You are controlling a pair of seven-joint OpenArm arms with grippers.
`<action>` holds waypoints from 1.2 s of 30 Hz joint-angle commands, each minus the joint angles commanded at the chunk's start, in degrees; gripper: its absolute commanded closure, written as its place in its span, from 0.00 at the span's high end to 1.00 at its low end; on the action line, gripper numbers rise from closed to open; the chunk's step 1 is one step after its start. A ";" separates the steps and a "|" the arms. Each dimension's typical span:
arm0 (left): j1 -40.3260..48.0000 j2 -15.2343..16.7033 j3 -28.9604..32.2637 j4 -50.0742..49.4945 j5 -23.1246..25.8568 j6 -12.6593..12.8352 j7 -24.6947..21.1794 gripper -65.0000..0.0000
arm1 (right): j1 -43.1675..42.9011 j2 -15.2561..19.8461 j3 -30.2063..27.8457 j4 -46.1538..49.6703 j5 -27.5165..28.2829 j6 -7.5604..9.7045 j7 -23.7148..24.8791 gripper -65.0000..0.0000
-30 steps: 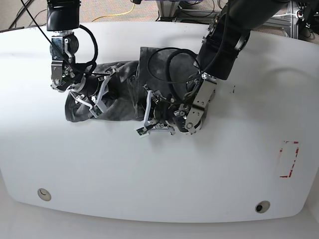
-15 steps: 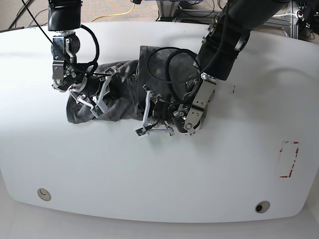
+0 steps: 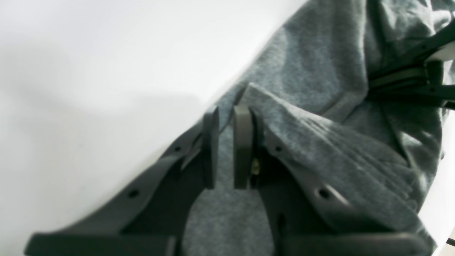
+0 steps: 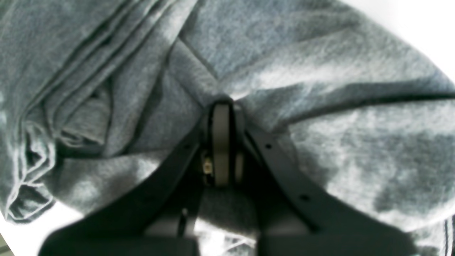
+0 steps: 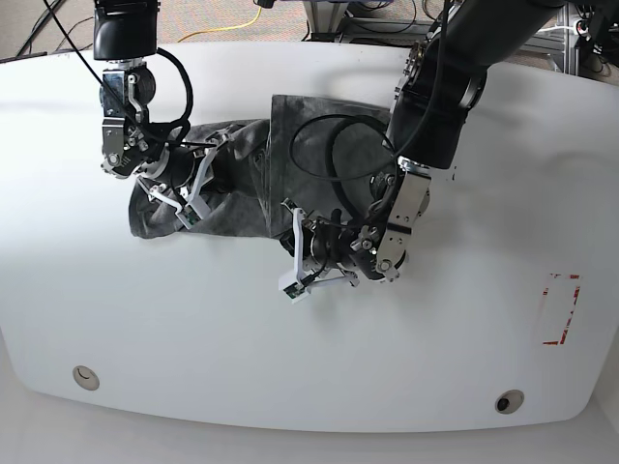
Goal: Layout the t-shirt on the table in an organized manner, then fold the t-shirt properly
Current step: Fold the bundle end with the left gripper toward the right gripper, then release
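Now, as I see it:
Shirt: the t-shirt [image 5: 242, 184] lies bunched and wrinkled on the table [image 5: 290, 358], toward its far middle, not spread flat.
My right pincer [image 4: 222, 106]: pressed together on a raised fold of the grey cloth, pads nearly meeting.
My left pincer [image 3: 227, 122]: fingers a narrow gap apart at the cloth's near edge; a ridge of fabric lies against one pad, and I cannot tell whether anything is pinched.
Table markings: red-tape rectangle [image 5: 561, 309] well apart, toward the left arm's side.
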 joint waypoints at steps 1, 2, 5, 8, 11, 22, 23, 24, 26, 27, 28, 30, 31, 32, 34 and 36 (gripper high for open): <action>-0.44 0.00 0.00 -0.09 0.00 0.09 0.00 0.09 | 0.00 0.00 0.00 0.00 0.00 0.00 0.00 0.03; -0.62 0.00 0.00 -0.09 0.00 0.09 0.00 0.09 | 0.00 0.00 0.00 0.00 0.00 0.00 0.00 0.03; -0.79 0.00 0.00 -0.09 -0.09 -0.18 0.26 0.10 | 0.00 0.00 0.00 0.00 0.00 0.00 0.00 0.03; -0.79 0.00 -0.09 0.35 -0.18 -0.18 1.32 0.16 | 0.09 0.00 0.00 0.00 0.00 0.00 0.00 0.03; -0.53 0.00 -1.05 3.69 -0.26 -0.18 4.31 0.27 | 0.09 0.09 0.00 0.00 0.00 0.00 0.00 0.03; 6.51 -5.00 -11.25 24.97 -2.55 -4.13 17.76 0.54 | 0.18 0.09 0.00 0.00 -0.09 0.00 0.00 0.03; 7.03 -5.79 -11.52 26.11 -3.78 -4.88 18.90 0.55 | 0.18 0.09 0.00 0.00 -0.09 0.00 0.00 0.03; 7.65 -6.76 -11.60 27.34 -5.27 -4.88 20.22 0.54 | 0.18 0.09 0.00 0.00 -0.09 0.00 0.00 0.03; 8.44 -7.81 -11.87 28.40 -6.68 -4.88 21.63 0.54 | 0.18 0.09 0.00 0.00 -0.09 0.00 0.00 0.03; 9.41 -9.57 -11.96 29.98 -8.44 -4.88 23.47 0.53 | 0.26 0.09 0.00 0.00 -0.09 0.00 0.00 0.03; 9.93 -10.45 -11.96 30.77 -9.14 -4.88 24.09 0.53 | 0.26 0.09 0.00 0.00 -0.09 0.00 0.00 0.03; 11.96 -12.65 -11.96 33.14 -10.64 -4.88 24.53 0.53 | 0.26 0.09 0.00 0.00 -0.09 0.00 0.00 0.03; 12.84 -13.53 -11.96 34.11 -10.99 -4.88 24.53 0.53 | 0.26 0.09 0.00 0.00 -0.09 0.00 0.00 0.03; 13.54 -14.32 -11.96 34.90 -11.08 -4.88 24.53 0.53 | 0.26 0.09 0.00 0.00 -0.09 0.00 0.00 0.03; 15.21 -15.55 -12.13 36.40 -11.16 -4.88 24.62 0.54 | 0.26 0.09 0.00 0.00 -0.09 0.00 0.00 0.03; 16.88 -16.43 -12.48 37.27 -11.16 -4.88 24.88 0.54 | 0.18 0.09 0.00 0.00 -0.09 0.00 0.00 0.03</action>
